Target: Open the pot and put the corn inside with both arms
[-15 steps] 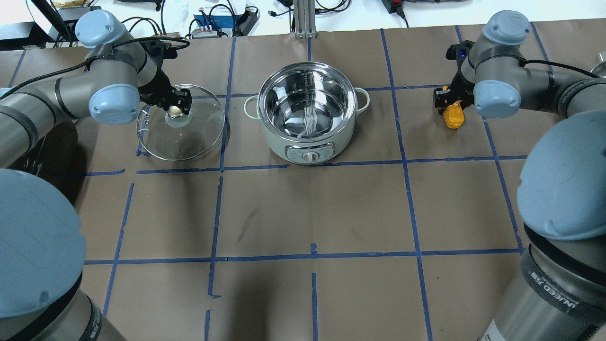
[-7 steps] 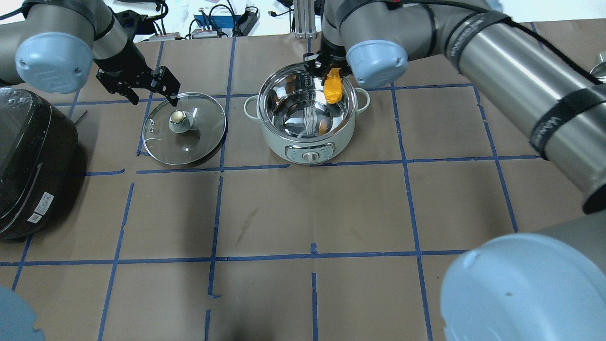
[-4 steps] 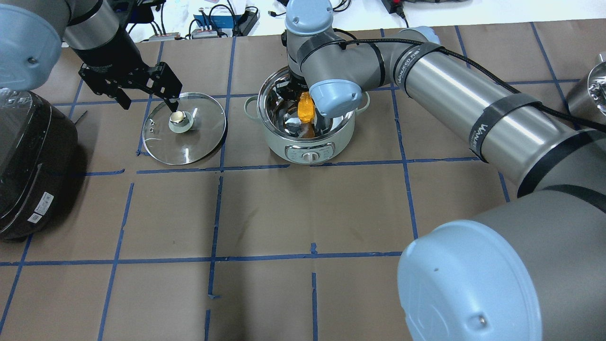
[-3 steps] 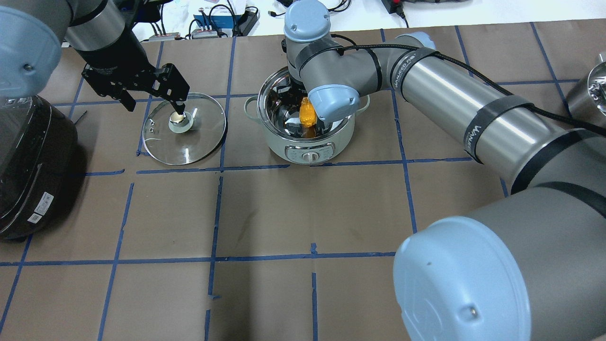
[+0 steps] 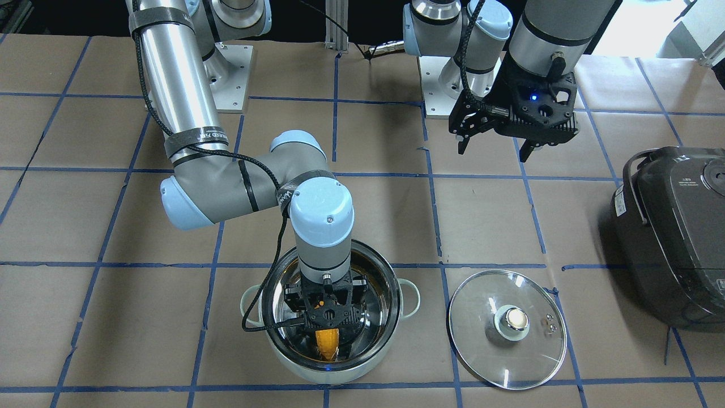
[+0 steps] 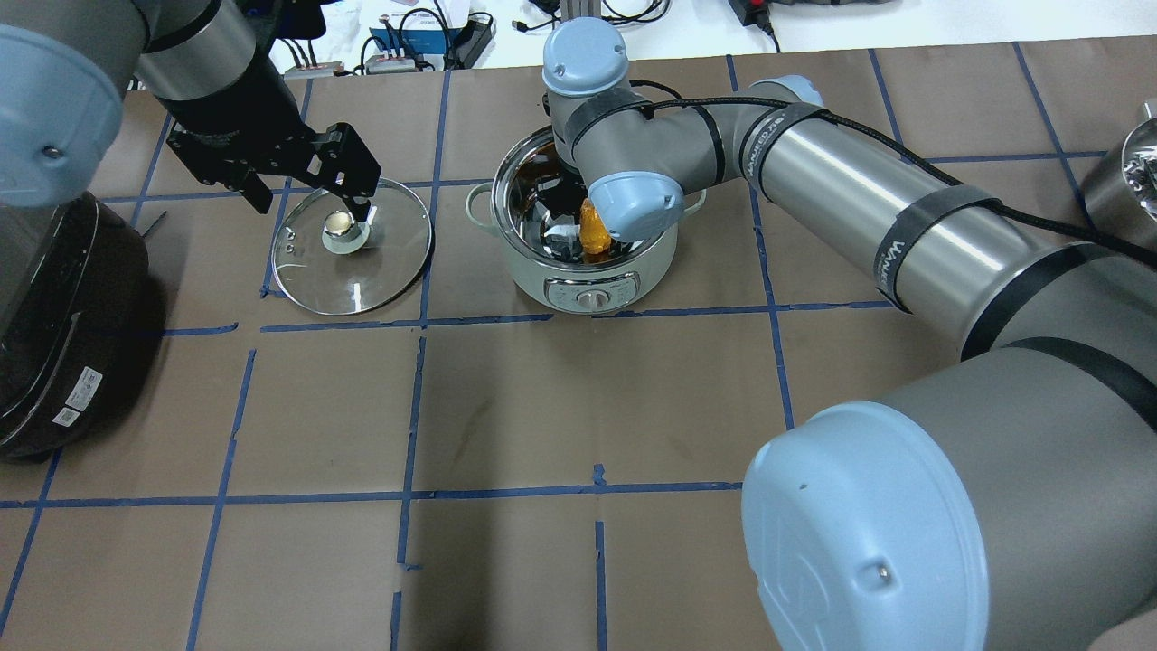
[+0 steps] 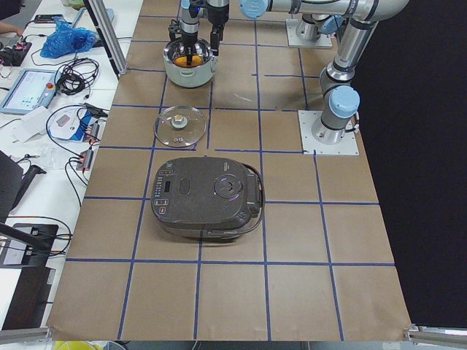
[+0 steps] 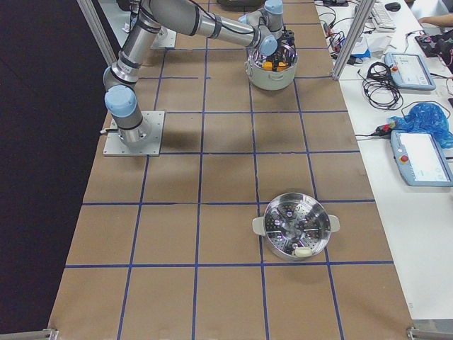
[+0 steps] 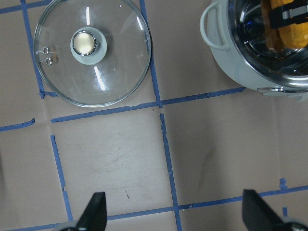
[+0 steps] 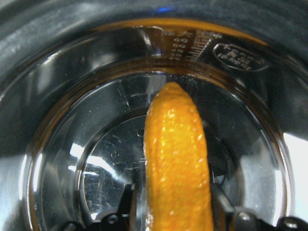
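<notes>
The pot stands open, with its pale wall and loop handles also in the overhead view. Its glass lid lies flat on the table beside it, knob up. My right gripper reaches down inside the pot, opening around the corn, which hangs tip-down close above the pot's bottom. The corn also shows in the overhead view. My left gripper is open and empty, held high, with the lid at the edge of its view.
A dark grey rice cooker sits on the robot's left end of the table. A steel steamer pot stands far on the robot's right. Blue tape lines grid the brown table cover.
My right arm carried the corn from the table's right to the pot and lowered it inside. My left gripper let go of the lid's knob, opened and rose.
</notes>
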`<move>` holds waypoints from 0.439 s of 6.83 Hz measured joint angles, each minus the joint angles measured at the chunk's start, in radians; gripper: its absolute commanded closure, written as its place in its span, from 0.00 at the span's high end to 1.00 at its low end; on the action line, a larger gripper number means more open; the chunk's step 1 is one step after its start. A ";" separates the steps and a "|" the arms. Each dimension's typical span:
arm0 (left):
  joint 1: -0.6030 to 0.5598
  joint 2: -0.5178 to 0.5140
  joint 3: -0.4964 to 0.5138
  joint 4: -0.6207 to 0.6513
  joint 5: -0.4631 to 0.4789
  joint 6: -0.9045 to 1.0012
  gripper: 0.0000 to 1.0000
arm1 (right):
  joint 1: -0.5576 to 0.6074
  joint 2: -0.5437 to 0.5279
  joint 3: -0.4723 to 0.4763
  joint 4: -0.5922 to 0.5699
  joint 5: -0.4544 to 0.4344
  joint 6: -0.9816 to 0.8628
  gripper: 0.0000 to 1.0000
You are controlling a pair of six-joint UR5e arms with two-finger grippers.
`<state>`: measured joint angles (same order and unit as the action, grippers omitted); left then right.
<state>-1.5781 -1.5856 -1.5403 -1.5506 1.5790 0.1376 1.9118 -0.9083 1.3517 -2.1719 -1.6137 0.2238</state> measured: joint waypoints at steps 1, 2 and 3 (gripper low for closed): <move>0.005 0.004 0.001 0.000 0.001 0.002 1.00 | -0.006 -0.026 -0.003 0.015 0.001 -0.001 1.00; 0.006 0.005 0.005 -0.003 0.001 0.003 1.00 | -0.014 -0.086 -0.002 0.059 0.000 0.000 1.00; 0.007 0.005 0.009 -0.008 0.002 0.002 1.00 | -0.032 -0.164 0.000 0.136 0.001 0.001 1.00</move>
<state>-1.5708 -1.5805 -1.5317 -1.5591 1.5807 0.1401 1.8803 -1.0723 1.3518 -2.0354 -1.6130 0.2245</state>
